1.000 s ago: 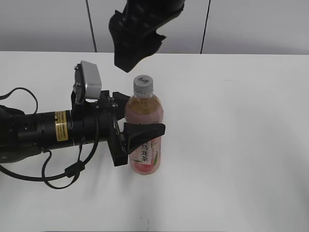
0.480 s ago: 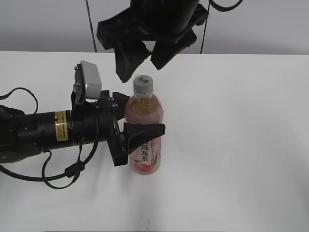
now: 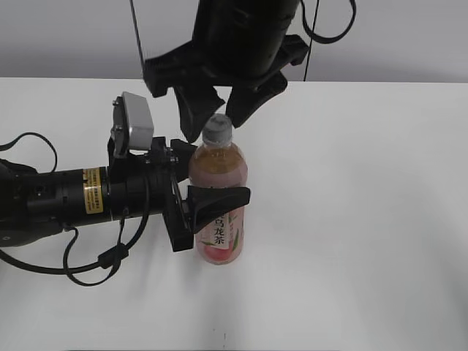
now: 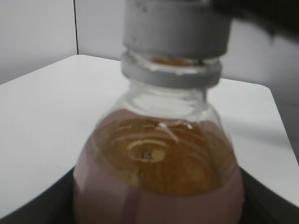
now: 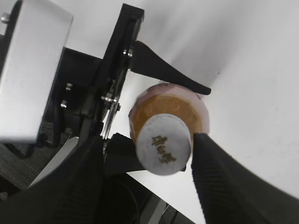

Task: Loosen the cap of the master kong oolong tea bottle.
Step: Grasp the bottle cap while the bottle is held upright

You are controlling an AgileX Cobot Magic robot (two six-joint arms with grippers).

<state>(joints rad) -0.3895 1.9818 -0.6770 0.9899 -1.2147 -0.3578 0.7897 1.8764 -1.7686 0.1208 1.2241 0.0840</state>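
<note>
The slim clear plastic tea bottle with the pink label [image 3: 218, 201] stands straight up near the middle of the white counter [image 3: 365, 219]. My left gripper [image 3: 212, 183] squeezes its body from the left side. Its small round white cap [image 5: 163, 144] sits right below my right gripper [image 3: 216, 117], which is spread wide, one finger on each side, not touching yet. I think my right arm should go straight down.

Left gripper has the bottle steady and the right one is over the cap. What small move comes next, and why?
Probably close the right gripper on the cap. In the right wrist view its open fingers flank the cap on both sides, apparently without touching, while the left gripper clamps the upright bottle on the table. Twisting comes only after that grip.
</note>
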